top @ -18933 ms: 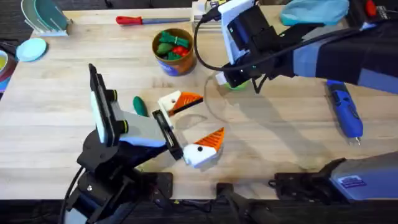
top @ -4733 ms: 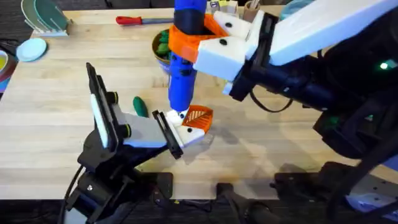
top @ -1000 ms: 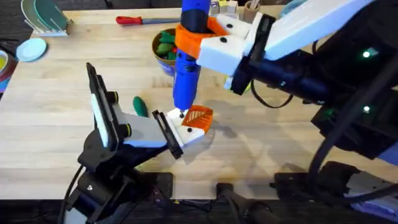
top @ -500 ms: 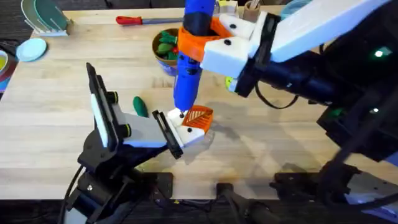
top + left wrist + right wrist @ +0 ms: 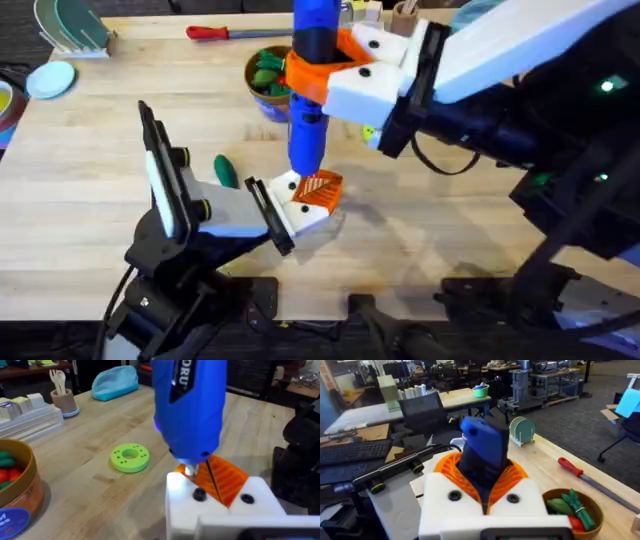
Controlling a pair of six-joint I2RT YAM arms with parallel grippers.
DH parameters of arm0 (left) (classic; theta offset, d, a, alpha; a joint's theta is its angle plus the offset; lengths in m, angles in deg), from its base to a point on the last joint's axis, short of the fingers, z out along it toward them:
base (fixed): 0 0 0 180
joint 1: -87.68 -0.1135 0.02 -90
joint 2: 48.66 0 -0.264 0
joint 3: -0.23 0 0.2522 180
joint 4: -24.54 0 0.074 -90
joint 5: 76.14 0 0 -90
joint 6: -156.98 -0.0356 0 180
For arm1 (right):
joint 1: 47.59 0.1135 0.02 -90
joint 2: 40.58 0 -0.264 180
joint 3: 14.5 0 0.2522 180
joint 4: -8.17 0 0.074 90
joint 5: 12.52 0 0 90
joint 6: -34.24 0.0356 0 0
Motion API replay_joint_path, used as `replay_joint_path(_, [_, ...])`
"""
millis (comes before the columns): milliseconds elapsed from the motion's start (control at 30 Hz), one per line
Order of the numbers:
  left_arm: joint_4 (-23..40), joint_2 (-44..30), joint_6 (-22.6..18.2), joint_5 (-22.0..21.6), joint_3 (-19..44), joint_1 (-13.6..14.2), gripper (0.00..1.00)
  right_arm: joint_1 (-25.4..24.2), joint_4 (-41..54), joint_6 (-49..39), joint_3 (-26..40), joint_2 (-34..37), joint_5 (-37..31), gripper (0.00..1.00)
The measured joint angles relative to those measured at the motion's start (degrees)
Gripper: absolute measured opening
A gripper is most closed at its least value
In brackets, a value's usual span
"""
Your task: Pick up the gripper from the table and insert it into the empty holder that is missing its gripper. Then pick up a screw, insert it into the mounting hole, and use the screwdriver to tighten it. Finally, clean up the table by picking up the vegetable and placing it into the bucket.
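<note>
Red-handled tool [image 5: 222,32] at far edge; lime ring disc [image 5: 129,457]; teal pouch [image 5: 115,383].

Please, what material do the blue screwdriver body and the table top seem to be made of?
The screwdriver body looks like smooth, glossy moulded plastic: uniform bright blue with soft highlights and printed letters; its thin bit looks metallic. The table top appears to be pale wood with a matte finish, showing grain lines and plank seams, though it may be laminate.
</note>
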Motion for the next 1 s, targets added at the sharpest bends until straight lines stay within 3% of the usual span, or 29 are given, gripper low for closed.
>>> replay_joint_path(500, [0.0,0.0,0.0,0.0,0.0,0.0,0.004,0.0,-2.2,2.4,0.0,0.1,2.6,0.019])
replay_joint_path(1000, [0.0,0.0,0.0,-0.1,0.0,0.0,0.004,0.0,-8.6,4.5,-0.1,4.5,2.9,0.019])
